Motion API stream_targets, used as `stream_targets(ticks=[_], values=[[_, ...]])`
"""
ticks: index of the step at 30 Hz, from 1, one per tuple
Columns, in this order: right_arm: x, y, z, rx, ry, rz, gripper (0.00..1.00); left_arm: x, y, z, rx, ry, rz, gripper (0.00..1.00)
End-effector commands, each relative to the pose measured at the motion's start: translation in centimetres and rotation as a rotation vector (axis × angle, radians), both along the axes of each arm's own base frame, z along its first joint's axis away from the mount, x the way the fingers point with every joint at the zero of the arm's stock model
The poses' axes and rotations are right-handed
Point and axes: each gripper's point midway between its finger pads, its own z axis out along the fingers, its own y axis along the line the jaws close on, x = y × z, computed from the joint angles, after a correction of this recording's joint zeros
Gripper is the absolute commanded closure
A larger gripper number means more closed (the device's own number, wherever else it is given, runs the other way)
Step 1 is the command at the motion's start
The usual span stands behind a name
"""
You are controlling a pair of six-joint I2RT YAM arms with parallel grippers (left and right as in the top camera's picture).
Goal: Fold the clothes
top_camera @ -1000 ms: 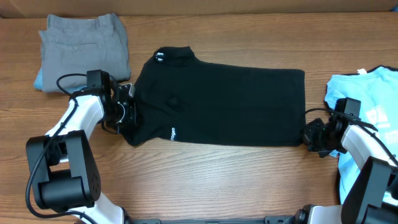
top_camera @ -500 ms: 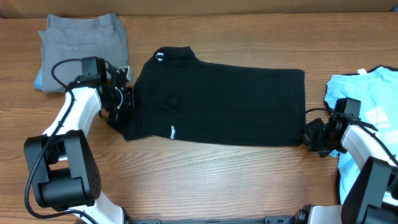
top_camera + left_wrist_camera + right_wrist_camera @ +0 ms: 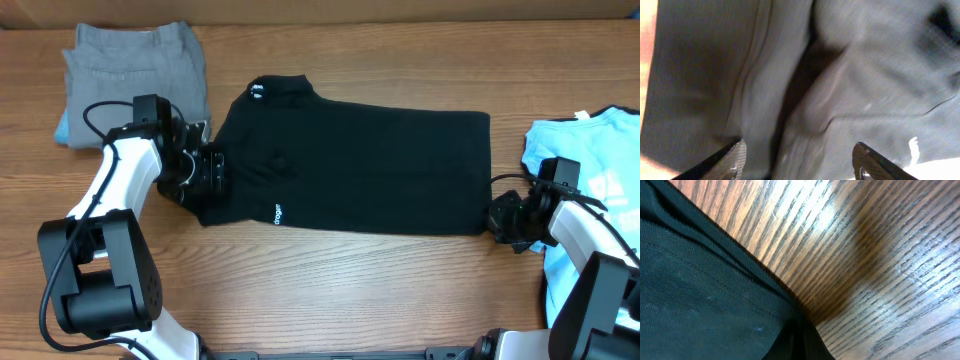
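**A:** Where are your tools right now?

**B:** My left tool (image 3: 210, 170) is spread, and both fingers (image 3: 732, 159) are set wide apart. It sits low over the left end of the black shirt (image 3: 370, 165). From its wrist camera I see only rumpled dark cloth between the fingers, and nothing is pinched. My right tool (image 3: 500, 215) is pressed together at the shirt's lower right corner. I cannot tell whether any cloth is caught in it. Its wrist camera shows only the black hem against wood grain.

**A:** And how does the shirt itself lie?

**B:** It lies flat across the middle of the table (image 3: 330, 290), lengthwise from left to right. A sleeve is at the upper left, and a small white label (image 3: 257, 91) shows there. The straight hem is on the right.

**A:** What else is on the table?

**B:** A blue shirt (image 3: 590, 160) with white print lies at the far right edge, just beside my right arm. Folded grey trousers (image 3: 135, 75) sit in the upper left corner, close behind my left arm.
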Motion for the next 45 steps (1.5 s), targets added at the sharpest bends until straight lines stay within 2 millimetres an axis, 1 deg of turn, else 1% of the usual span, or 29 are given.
stream_targets(ticks=[1, 4, 6, 9, 11, 13, 15, 16, 19, 23, 25, 26, 28, 29, 30, 31, 33, 35, 37, 40, 41, 43, 44, 45], values=[[0.5, -1.0, 0.6, -0.051, -0.015, -0.006, 0.96, -1.5, 1.7, -0.6, 0.087, 0.075, 0.024, 0.34], [0.5, -1.0, 0.6, -0.051, -0.015, -0.006, 0.96, -2.7, 2.4, -1.4, 0.13, 0.115, 0.027, 0.38], [0.5, -1.0, 0.6, -0.051, -0.016, -0.006, 0.96, -3.0, 2.8, -2.1, 0.153, 0.119, 0.041, 0.41], [0.5, -1.0, 0.6, -0.052, -0.016, -0.006, 0.96, -3.5, 2.8, -3.6, 0.164, 0.115, 0.044, 0.55], [0.4, -1.0, 0.6, -0.053, -0.012, -0.007, 0.96, -4.5, 3.5, -4.9, 0.208, 0.13, 0.07, 0.74], [0.2, -1.0, 0.6, -0.052, -0.004, -0.007, 0.96, -5.6, 4.8, -5.8, 0.285, 0.159, 0.123, 0.87], [-0.2, -1.0, 0.5, -0.051, 0.013, -0.007, 0.96, -6.7, 6.4, -6.3, 0.378, 0.188, 0.192, 0.95], [-0.7, -1.0, 0.4, -0.053, 0.035, -0.009, 0.96, -7.0, 7.1, -6.2, 0.419, 0.198, 0.232, 0.96], [-2.0, -0.9, 0.3, -0.059, 0.096, -0.015, 0.96, -7.0, 7.7, -5.9, 0.435, 0.2, 0.255, 0.96], [-3.8, -1.3, 0.6, -0.088, 0.173, -0.019, 0.96, -7.6, 9.2, -4.7, 0.504, 0.245, 0.301, 0.96], [-4.4, -1.2, 0.9, -0.088, 0.193, -0.018, 0.95, -7.6, 9.5, -3.9, 0.504, 0.26, 0.318, 0.94], [-4.6, -1.1, 1.0, -0.086, 0.198, -0.017, 0.95, -7.5, 9.6, -3.5, 0.503, 0.264, 0.327, 0.89], [-5.0, -1.0, 1.4, -0.085, 0.203, -0.017, 0.91, -7.3, 9.6, -2.7, 0.498, 0.267, 0.342, 0.68], [-5.0, -1.0, 1.6, -0.086, 0.2, -0.018, 0.87, -7.0, 9.5, -2.3, 0.489, 0.262, 0.342, 0.6], [-5.0, -1.0, 1.7, -0.087, 0.196, -0.018, 0.79, -6.6, 9.5, -1.8, 0.481, 0.255, 0.344, 0.54], [-4.8, -1.0, 1.9, -0.09, 0.187, -0.019, 0.73, -6.2, 9.4, -1.3, 0.475, 0.244, 0.342, 0.51], [-4.4, -1.2, 2.4, -0.096, 0.168, -0.02, 0.68, -5.2, 9.2, -0.2, 0.451, 0.22, 0.329, 0.49], [-3.7, -1.4, 3.2, -0.104, 0.143, -0.022, 0.66, -3.8, 8.7, 1.3, 0.413, 0.18, 0.312, 0.48], [-2.8, -1.5, 4.1, -0.104, 0.108, -0.012, 0.65, -1.8, 7.3, 3.1, 0.318, 0.117, 0.271, 0.48], [-1.1, -1.2, 5.8, -0.083, 0.032, 0.024, 0.64, 1.1, 2.9, 5.6, 0.102, 0.0, 0.124, 0.49], [-0.5, -0.9, 6.5, -0.067, -0.001, 0.04, 0.64, 2.1, 0.9, 6.5, 0.02, -0.047, 0.055, 0.49], [0.5, -0.3, 7.5, -0.037, -0.056, 0.066, 0.62, 2.9, -2.4, 7.6, -0.086, -0.114, -0.066, 0.48], [1.1, 0.0, 8.1, -0.021, -0.089, 0.09, 0.61, 3.0, -3.9, 7.8, -0.107, -0.131, -0.121, 0.48], [1.7, 0.3, 8.5, -0.007, -0.119, 0.113, 0.6, 2.9, -4.8, 7.7, -0.103, -0.135, -0.157, 0.48]])
